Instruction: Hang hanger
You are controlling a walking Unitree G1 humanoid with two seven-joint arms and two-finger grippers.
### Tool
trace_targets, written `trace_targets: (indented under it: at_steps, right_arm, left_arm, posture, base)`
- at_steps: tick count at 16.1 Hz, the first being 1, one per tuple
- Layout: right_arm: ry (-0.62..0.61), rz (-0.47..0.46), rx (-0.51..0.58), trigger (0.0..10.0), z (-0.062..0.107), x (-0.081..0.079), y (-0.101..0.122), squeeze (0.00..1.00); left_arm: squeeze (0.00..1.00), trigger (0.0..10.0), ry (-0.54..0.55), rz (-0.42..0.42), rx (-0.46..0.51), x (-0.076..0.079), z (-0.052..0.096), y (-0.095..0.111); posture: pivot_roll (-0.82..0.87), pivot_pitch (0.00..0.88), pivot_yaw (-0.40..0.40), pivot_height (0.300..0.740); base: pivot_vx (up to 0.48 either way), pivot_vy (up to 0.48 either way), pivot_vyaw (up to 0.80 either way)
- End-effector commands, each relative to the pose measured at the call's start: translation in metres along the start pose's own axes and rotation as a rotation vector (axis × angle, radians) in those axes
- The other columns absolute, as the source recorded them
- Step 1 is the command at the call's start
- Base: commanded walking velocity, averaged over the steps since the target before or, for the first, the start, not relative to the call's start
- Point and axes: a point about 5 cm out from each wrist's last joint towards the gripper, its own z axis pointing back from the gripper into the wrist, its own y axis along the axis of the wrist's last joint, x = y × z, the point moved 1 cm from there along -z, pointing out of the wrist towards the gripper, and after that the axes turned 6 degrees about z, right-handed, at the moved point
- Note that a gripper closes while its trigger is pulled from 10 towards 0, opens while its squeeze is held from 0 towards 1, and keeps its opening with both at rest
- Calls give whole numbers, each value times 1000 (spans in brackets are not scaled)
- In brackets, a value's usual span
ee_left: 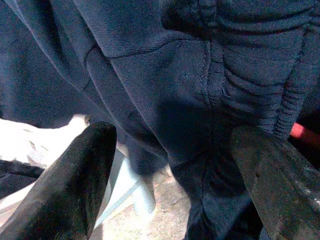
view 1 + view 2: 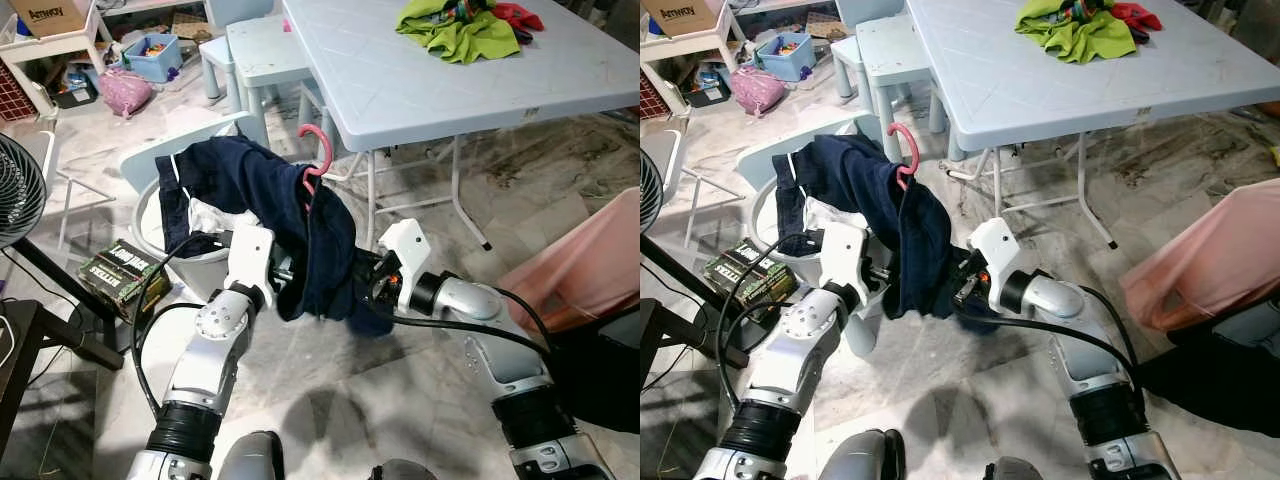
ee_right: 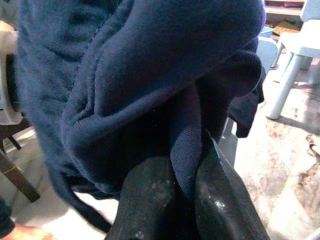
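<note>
A navy garment (image 2: 300,225) hangs bunched over a pink hanger, whose hook (image 2: 318,150) sticks up above the cloth. One end of the garment trails into a white laundry basket (image 2: 148,225). Both arms reach in under the cloth from either side, and it hides their fingers in the eye views. In the left wrist view my left gripper (image 1: 170,185) is open, its fingers spread with navy fabric hanging just beyond them and a bit of the pink hanger (image 1: 302,132) showing. My right gripper (image 3: 187,180) is shut on a fold of the navy garment (image 3: 140,85).
A light blue folding table (image 2: 480,90) with green clothes (image 2: 455,35) stands ahead on the right, a matching stool (image 2: 262,55) beside it. A black fan (image 2: 15,190) and a dark box (image 2: 118,270) are on the left. Pink fabric (image 2: 590,260) lies at the right.
</note>
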Motion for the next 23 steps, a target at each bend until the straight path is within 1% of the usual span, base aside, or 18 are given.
trace_targets:
  at_steps: [1, 2, 5, 6, 7, 9, 10, 11, 12, 13, 15, 16, 17, 19, 21, 23]
  right_arm:
    - [-26, 36, 31, 10000, -9, 2, 9, 0]
    - [-35, 24, 31, 10000, -13, 2, 9, 0]
    - [28, 27, 42, 10000, -19, -12, 13, 0]
    - [28, 26, 43, 10000, -20, -14, 12, 0]
    - [28, 27, 37, 10000, -22, -17, 10, 0]
    - [10, 35, 29, 10000, -22, -16, 6, 0]
    - [-34, 35, 19, 10000, -23, -11, 4, 0]
    - [-123, 56, -7, 10000, -24, 1, -1, 0]
    - [-172, 46, -25, 10000, -24, 8, -4, 0]
    - [-188, 31, -25, 10000, -24, 11, -4, 0]
    - [-190, 29, -14, 10000, -24, 13, -2, 0]
    - [-181, 26, -8, 10000, -25, 12, -1, 0]
    - [-143, 8, 8, 10000, -25, 7, 0, 0]
    - [-42, 5, 37, 10000, -20, -3, 5, 0]
    - [34, 14, 34, 10000, -7, -5, 7, 0]
    - [71, 29, 17, 10000, -1, -6, 6, 0]
  left_arm:
    - [0, 10000, -20, -2, 63, 3, -1, 15]
    - [0, 10000, -25, -17, 70, 4, -1, 16]
    - [0, 10000, -18, -12, 81, 4, -2, 18]
    - [0, 10000, -22, -9, 87, 5, -3, 20]
    - [0, 10000, -46, -9, 93, 10, -4, 22]
    - [0, 10000, -75, -26, 104, 16, -3, 25]
    - [0, 10000, -80, -27, 111, 17, -2, 27]
    - [443, 10000, -86, -36, 124, 19, -2, 30]
    - [902, 10000, -84, -45, 128, 19, -2, 31]
    - [1000, 10000, -78, -44, 127, 17, -2, 31]
    - [1000, 10000, -59, -54, 128, 14, -2, 31]
    - [827, 10000, -61, -59, 117, 13, -2, 30]
    - [0, 10000, -56, -66, 99, 11, -2, 27]
    - [0, 10000, -24, -88, 87, 4, -2, 25]
    - [0, 10000, 15, -100, 69, -6, -3, 21]
    - [0, 10000, 22, -104, 66, -7, -4, 20]
  posture:
    - [-16, 85, 24, 740]
    - [-14, 85, 24, 740]
    - [-14, 85, 24, 740]
    - [-15, 86, 22, 740]
    - [-15, 86, 22, 740]
    - [-19, 87, 23, 740]
    - [-17, 88, 23, 740]
    - [-16, 88, 23, 740]
    - [-12, 88, 22, 740]
    - [-12, 88, 21, 740]
    - [-12, 88, 21, 740]
    - [-13, 90, 21, 740]
    - [-13, 90, 21, 740]
    - [-15, 94, 23, 740]
    - [-20, 95, 24, 740]
    - [-26, 96, 26, 740]
  base:
    - [0, 0, 0]
    - [0, 0, 0]
    - [0, 0, 0]
    - [0, 0, 0]
    - [0, 0, 0]
    - [0, 0, 0]
    - [0, 0, 0]
    - [0, 0, 0]
    - [0, 0, 0]
    - [0, 0, 0]
    - [0, 0, 0]
    - [0, 0, 0]
    - [0, 0, 0]
    - [0, 0, 0]
    - [0, 0, 0]
    - [0, 0, 0]
